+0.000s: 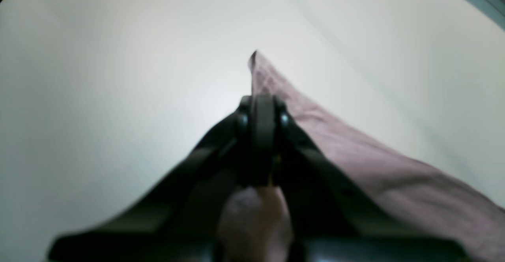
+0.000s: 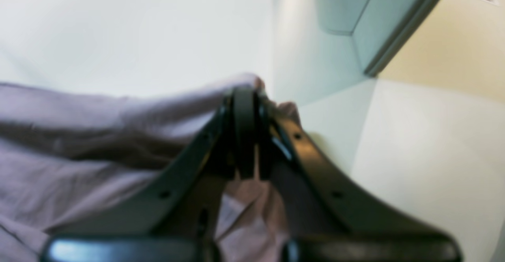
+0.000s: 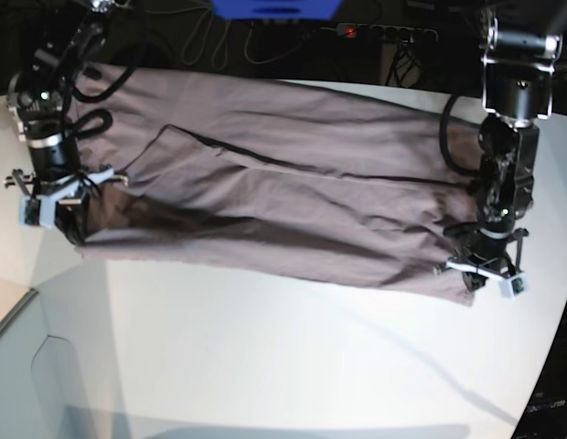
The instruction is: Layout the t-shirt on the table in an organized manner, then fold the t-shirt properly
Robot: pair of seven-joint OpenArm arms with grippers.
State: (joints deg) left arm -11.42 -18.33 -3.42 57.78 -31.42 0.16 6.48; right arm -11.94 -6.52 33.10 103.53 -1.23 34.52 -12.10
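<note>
My right gripper, at the left of the base view, is clenched on one corner of the t-shirt. The shirt hangs stretched between my arms, its lower edge over the table. At the far right, my left gripper pinches the opposite corner.

The t-shirt is a plain dusty mauve with no print, shading to darker brownish folds toward 9 o'clock in the base view. In the wrist views it reads paler, a greyish pink and lilac-grey. The table is smooth white, tinged faintly green in shadow at 6 o'clock. Both grippers are black: the left gripper and the right gripper. A bright blue object sits at 12 o'clock.
</note>
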